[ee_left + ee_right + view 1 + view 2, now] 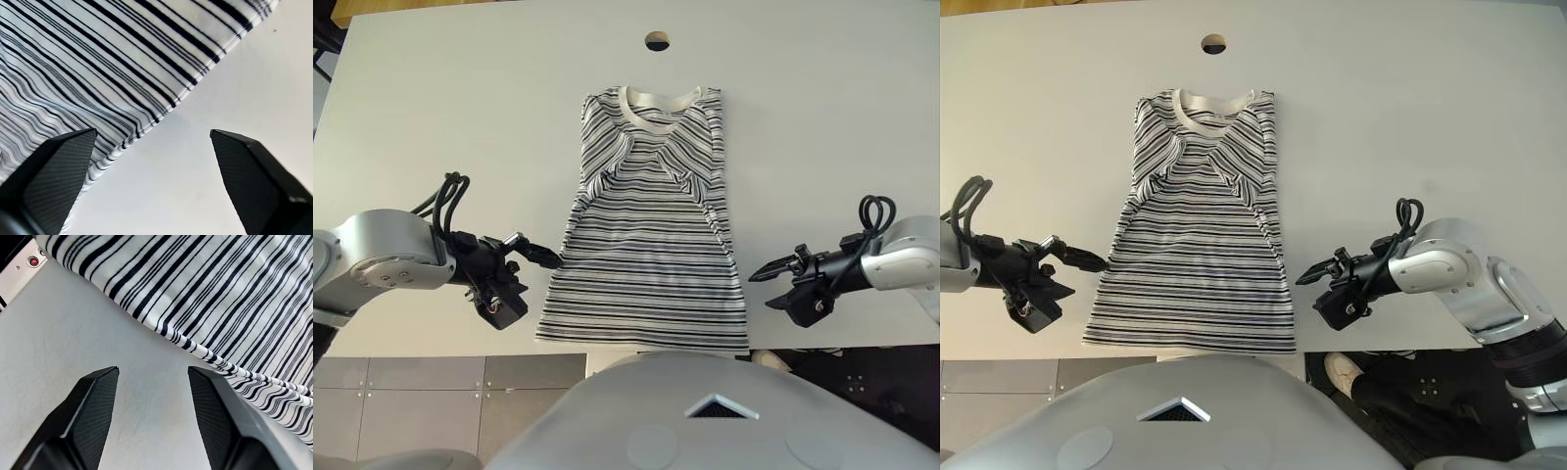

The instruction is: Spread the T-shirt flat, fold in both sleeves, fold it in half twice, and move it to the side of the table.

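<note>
The black-and-white striped T-shirt (651,245) lies face up on the white table (460,117), collar at the far end, both sleeves folded in over the chest. My left gripper (533,279) stands open just off the shirt's left edge near the hem, with nothing between its fingers. In the left wrist view the left gripper (152,132) points at the shirt's side edge (161,115). My right gripper (762,291) is open beside the shirt's lower right edge, a little apart from the cloth. The right wrist view has the right gripper (153,368) over bare table close to the shirt (220,293).
A round cable hole (657,41) sits in the table beyond the collar. Bare tabletop extends on both sides of the shirt. The shirt's hem lies close to the table's near edge (440,348), and a tiled floor (431,392) shows below it.
</note>
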